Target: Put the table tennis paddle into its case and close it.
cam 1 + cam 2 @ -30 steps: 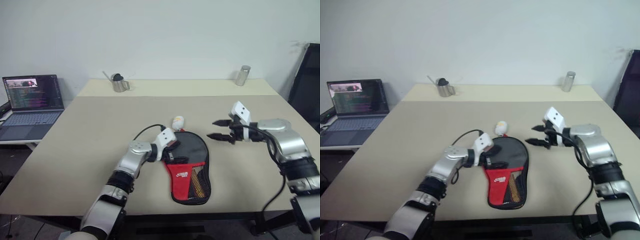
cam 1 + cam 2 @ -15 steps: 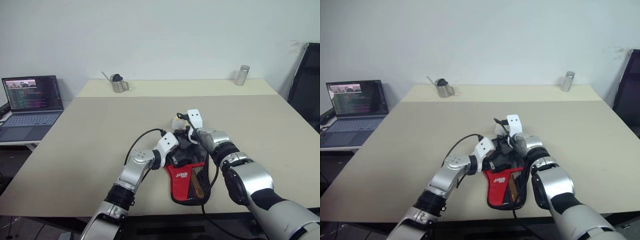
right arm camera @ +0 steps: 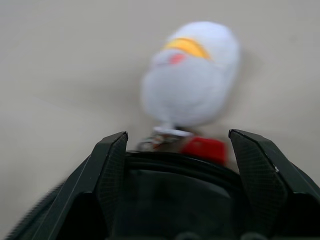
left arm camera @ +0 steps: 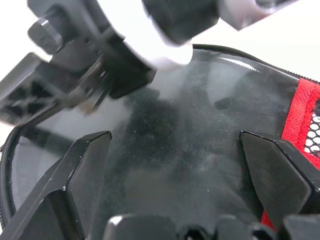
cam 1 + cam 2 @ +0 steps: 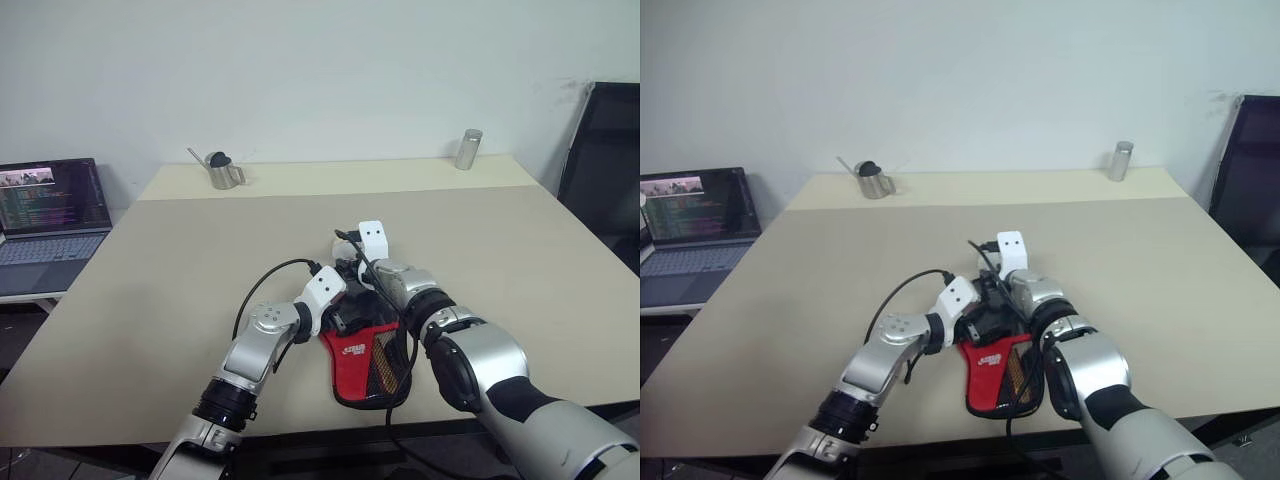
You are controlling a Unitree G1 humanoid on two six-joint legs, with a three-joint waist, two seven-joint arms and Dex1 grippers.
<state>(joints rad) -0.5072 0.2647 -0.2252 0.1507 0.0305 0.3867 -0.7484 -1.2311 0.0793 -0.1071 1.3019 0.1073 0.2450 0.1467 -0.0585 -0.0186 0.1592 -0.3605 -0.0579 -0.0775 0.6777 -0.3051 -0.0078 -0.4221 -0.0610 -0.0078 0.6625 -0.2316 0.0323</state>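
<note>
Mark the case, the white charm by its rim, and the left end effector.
case (image 5: 365,372): left eye view, red lower part.
white charm (image 3: 192,80): right wrist view, its body.
left end effector (image 4: 175,150): left wrist view, between its open fingers.

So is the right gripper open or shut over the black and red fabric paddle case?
Open: right gripper fingers stand apart over the case edge.

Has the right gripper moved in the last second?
Yes. The right gripper swung from right of the case leftward, now over its far end, toward the laptop side.
</note>
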